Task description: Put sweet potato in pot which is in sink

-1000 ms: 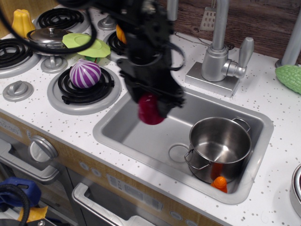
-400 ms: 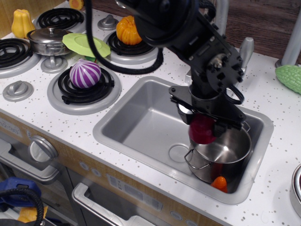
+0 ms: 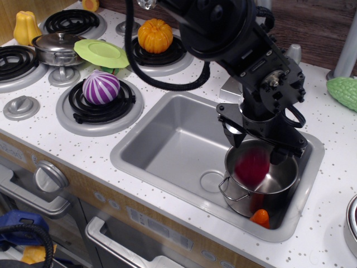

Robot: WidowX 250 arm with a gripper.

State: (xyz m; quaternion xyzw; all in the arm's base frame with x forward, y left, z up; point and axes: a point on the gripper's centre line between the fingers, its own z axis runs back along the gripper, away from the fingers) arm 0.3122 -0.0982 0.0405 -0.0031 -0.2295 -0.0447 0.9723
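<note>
Having crossed from the sink's [image 3: 167, 139] left side, the gripper [image 3: 257, 146] is releasing the blurred sweet potato [image 3: 252, 166] into the pot [image 3: 261, 177] in the sink's right end, jaws apparently parting; retreating upward comes next.

My gripper [image 3: 257, 146] fills the space above the pot [image 3: 262, 181]. Left of the pot, the sink [image 3: 167, 146] floor lies bare; an orange piece [image 3: 260, 217] is wedged against the pot's front.
</note>
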